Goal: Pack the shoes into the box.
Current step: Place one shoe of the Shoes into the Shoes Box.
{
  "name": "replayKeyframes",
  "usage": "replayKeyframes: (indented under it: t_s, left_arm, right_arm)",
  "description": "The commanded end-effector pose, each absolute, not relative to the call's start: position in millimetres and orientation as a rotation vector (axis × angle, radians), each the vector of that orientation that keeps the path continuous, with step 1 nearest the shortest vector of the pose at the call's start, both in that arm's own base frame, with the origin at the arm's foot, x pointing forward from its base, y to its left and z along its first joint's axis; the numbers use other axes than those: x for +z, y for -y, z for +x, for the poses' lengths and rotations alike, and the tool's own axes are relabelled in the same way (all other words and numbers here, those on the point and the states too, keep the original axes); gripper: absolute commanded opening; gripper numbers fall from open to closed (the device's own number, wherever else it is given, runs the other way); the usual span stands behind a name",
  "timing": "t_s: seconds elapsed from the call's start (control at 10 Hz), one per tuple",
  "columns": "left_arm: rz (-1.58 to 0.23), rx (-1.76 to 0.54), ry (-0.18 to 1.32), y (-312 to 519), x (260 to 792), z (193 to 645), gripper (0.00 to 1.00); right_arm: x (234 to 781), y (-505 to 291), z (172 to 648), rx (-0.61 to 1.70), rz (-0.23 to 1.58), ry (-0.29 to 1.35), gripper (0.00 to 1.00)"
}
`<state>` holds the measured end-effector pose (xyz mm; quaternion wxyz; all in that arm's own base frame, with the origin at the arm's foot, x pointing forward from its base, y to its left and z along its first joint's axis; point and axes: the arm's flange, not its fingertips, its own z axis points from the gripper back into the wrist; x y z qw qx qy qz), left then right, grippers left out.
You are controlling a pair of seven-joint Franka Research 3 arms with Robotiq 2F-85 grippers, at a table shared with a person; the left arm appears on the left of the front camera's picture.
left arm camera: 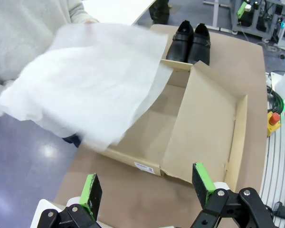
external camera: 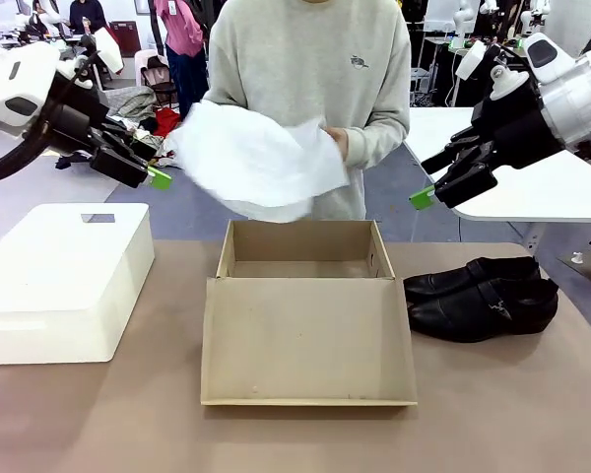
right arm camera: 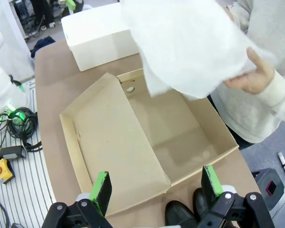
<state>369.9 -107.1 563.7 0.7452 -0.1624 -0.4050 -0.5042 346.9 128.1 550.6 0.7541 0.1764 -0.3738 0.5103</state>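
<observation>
- Brown table point(external camera: 98, 414): carries every item listed below.
- Person point(external camera: 305, 69), grey sweatshirt, stands at the far edge, centre.
- Cardboard shoebox point(external camera: 300, 241): centre of the table, open, with its hinged lid point(external camera: 305, 340) folded flat toward the near side. The interior is bare cardboard.
- White plastic bin point(external camera: 64, 281): left of the shoebox, apart from it.
- White tissue paper point(external camera: 251, 158): held up over the far side of the shoebox in the person's hand point(external camera: 337, 141), clear of the cardboard.
- Black dress shoes point(external camera: 478, 301): outside the shoebox, just right of it, lying side by side and touching, toes toward it.
- Left gripper point(external camera: 150, 163): raised at far left, jaws spread wide, nothing between the green pads.
- Right gripper point(external camera: 428, 179): raised at far right above the shoes, jaws likewise spread wide and empty.
</observation>
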Motion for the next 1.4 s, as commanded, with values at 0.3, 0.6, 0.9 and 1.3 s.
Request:
replayKeyframes:
  t_s: [0.3, 0.6, 0.9, 1.3]
  left_arm:
    - [-0.372, -1.122, 0.898, 106.0, 563.1, 372.4, 1.00]
    - [-0.372, -1.122, 0.898, 106.0, 563.1, 372.4, 1.00]
    - [-0.372, -1.122, 0.898, 106.0, 563.1, 372.4, 1.00]
    - [-0.372, -1.122, 0.898, 106.0, 563.1, 372.4, 1.00]
  right_arm:
    - [549.6, -127.9, 349.0, 1.122, 0.398, 0.824, 1.00]
    - [567.4, -123.8, 348.2, 1.161, 0.318, 0.778, 1.00]
    - [593.8, -101.8, 370.7, 1.281, 0.202, 0.656, 1.00]
    - [597.9, -67.3, 396.9, 1.373, 0.081, 0.537, 1.00]
